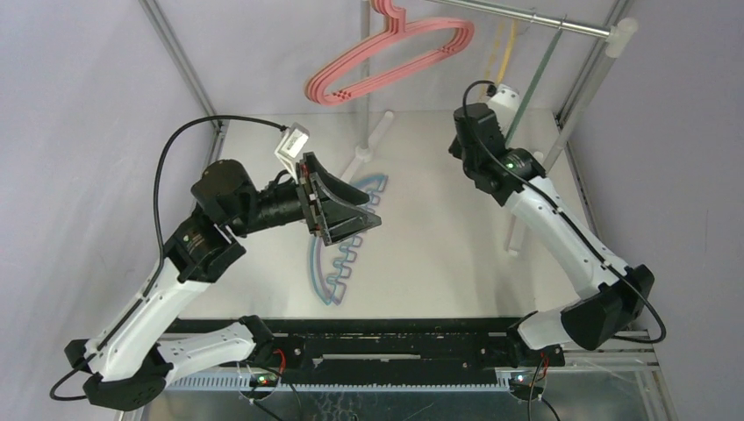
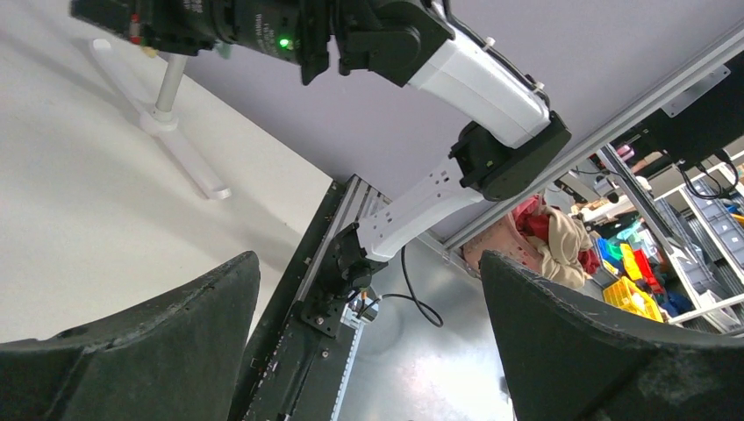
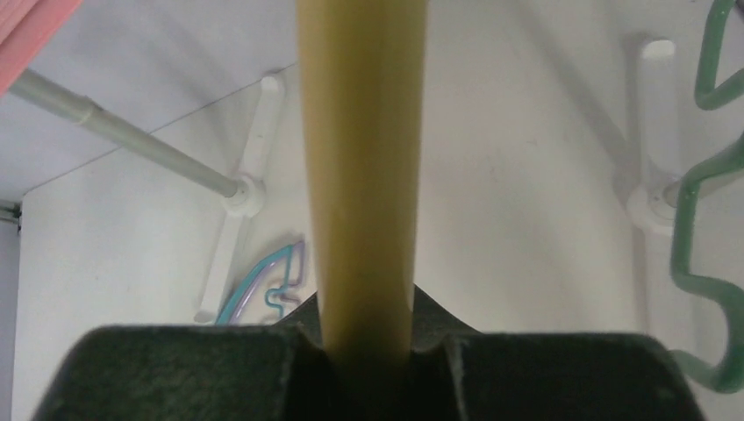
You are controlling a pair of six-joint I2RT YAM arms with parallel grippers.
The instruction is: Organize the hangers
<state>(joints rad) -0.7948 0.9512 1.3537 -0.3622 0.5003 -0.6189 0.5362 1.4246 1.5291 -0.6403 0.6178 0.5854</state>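
Left gripper point(image 2: 368, 338) is spread wide with nothing between the fingers. It sits above the table point(image 1: 439, 254), turned sideways over the middle of the surface. Directly under and beside it, a blue hanger point(image 1: 326, 279) and a purple hanger point(image 3: 298, 257) lie flat on the table, overlapping, wavy bars visible, near the white foot point(image 2: 180, 149) of the rack's left pole. Right gripper point(image 3: 364, 355) is clamped on a yellow hanger point(image 3: 361, 158), with the yellow bar running straight up between the closed fingers. In the top view that arm reaches up toward the far right end of the grey rail point(image 1: 526, 17), and the yellow hanger runs up to the rail; whether its hook is actually on the rail is not clear. A green hanger point(image 3: 702, 263) with a wavy bar hangs just right of the yellow one, apart from the fingers. A bunch of pink hangers point(image 1: 390, 57) hangs from the rail further left, tilted, well apart from both grippers.
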